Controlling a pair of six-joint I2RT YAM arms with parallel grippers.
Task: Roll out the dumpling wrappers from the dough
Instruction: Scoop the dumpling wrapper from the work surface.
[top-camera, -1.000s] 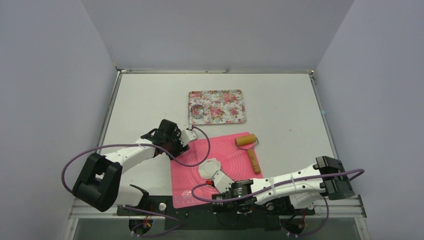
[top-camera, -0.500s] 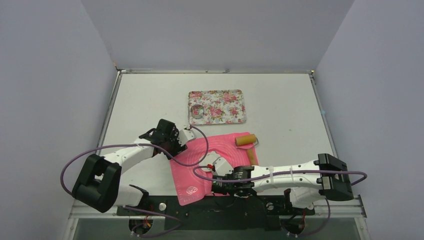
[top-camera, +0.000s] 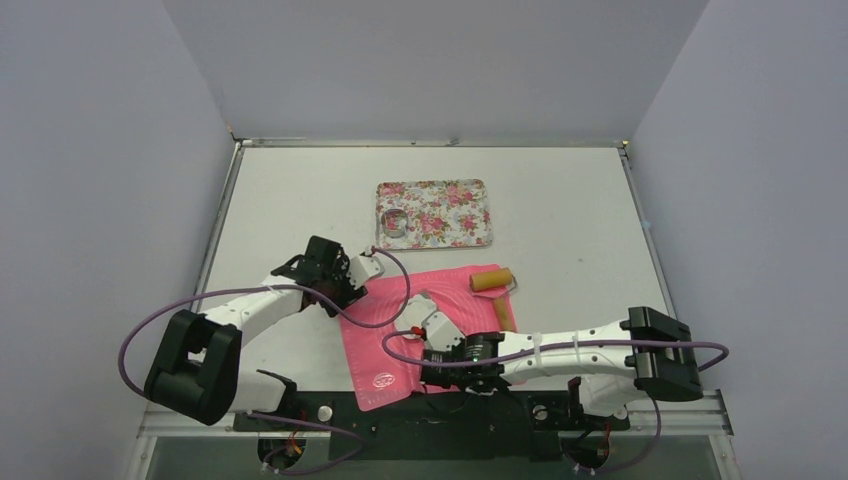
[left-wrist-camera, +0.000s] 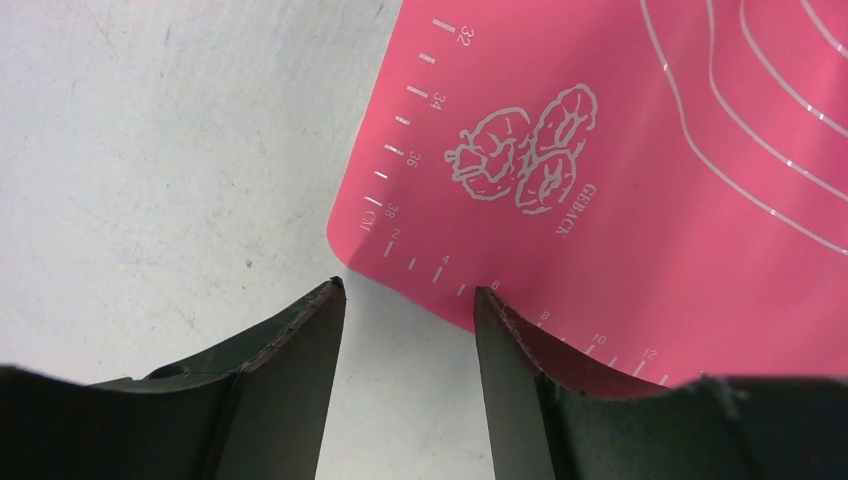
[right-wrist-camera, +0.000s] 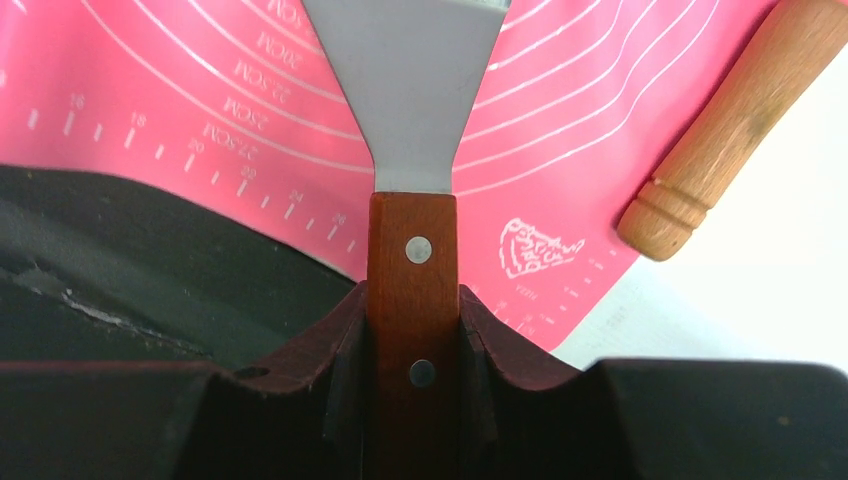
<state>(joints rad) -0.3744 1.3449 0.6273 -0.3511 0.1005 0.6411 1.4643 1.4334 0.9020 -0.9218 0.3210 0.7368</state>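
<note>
My right gripper (top-camera: 452, 345) (right-wrist-camera: 411, 292) is shut on the wooden handle of a metal spatula (right-wrist-camera: 410, 70). It holds the blade (top-camera: 433, 322) over the middle of the pink mat (top-camera: 385, 340). A small white patch (top-camera: 421, 302) shows at the blade's far tip; I cannot tell if it is dough. A round wrapper shows lying on the mat. My left gripper (top-camera: 350, 288) (left-wrist-camera: 410, 292) is open and empty at the mat's far left corner (left-wrist-camera: 350, 215), its right finger (left-wrist-camera: 520, 340) over the mat's edge.
A wooden rolling pin (top-camera: 496, 290) (right-wrist-camera: 730, 120) lies at the mat's right edge. A floral tray (top-camera: 445, 215) stands behind the mat, with a metal ring cutter (top-camera: 395, 222) in its left end. The table's left edge is near the left arm.
The white dough disc seen on the mat one second ago still shows there. The right arm moved the spatula left and farther in. The mat shifted. The left gripper drew back slightly left.
</note>
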